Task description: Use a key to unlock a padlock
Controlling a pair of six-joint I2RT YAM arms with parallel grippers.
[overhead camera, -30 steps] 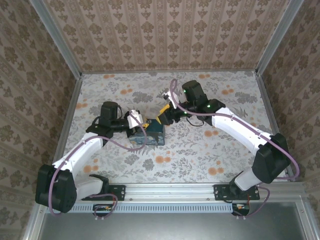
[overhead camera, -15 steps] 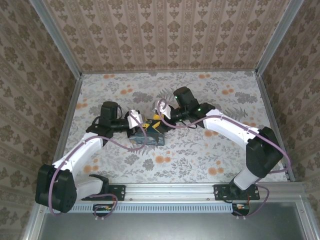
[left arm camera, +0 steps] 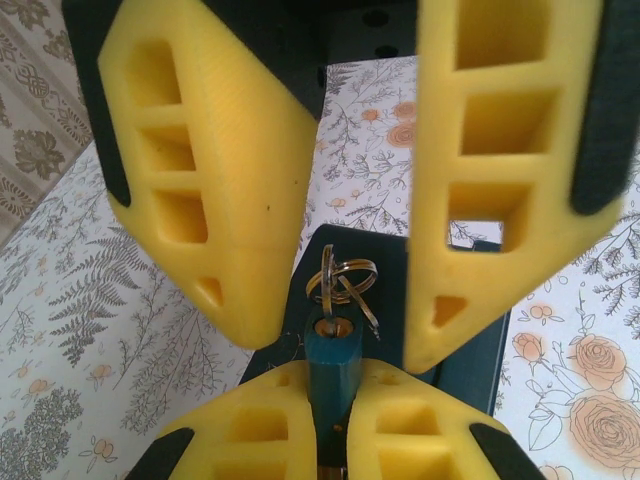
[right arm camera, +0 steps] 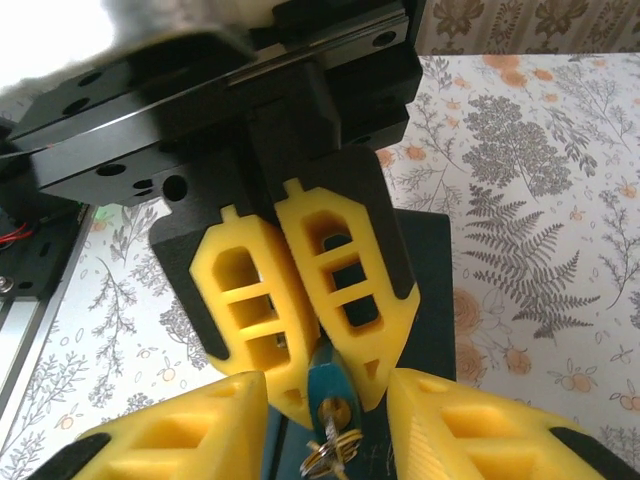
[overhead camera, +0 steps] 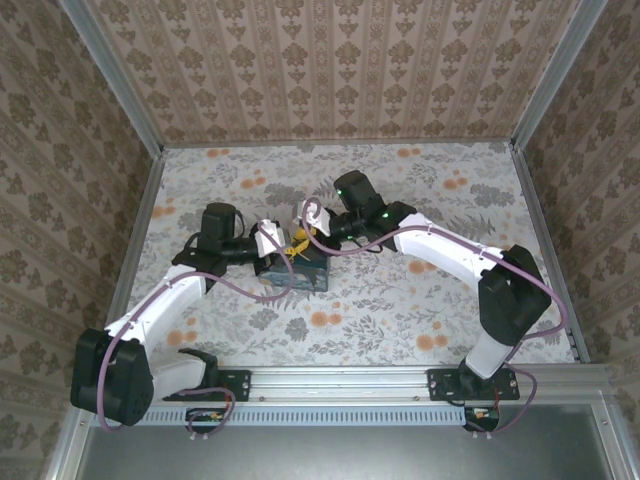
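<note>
Padlock [left arm camera: 333, 358] clamped in my left end effector [left arm camera: 333, 378] mid-surface [overhead camera: 400, 320]; I see right end effector [left arm camera: 338, 325] open, its fingers [left arm camera: 200, 200] either side of the key [left arm camera: 329, 292] at padlock's end.

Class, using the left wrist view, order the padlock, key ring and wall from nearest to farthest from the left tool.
1. padlock, clamped in the left tool.
2. key ring, at the padlock's far end.
3. wall, far off at upper left.
</note>
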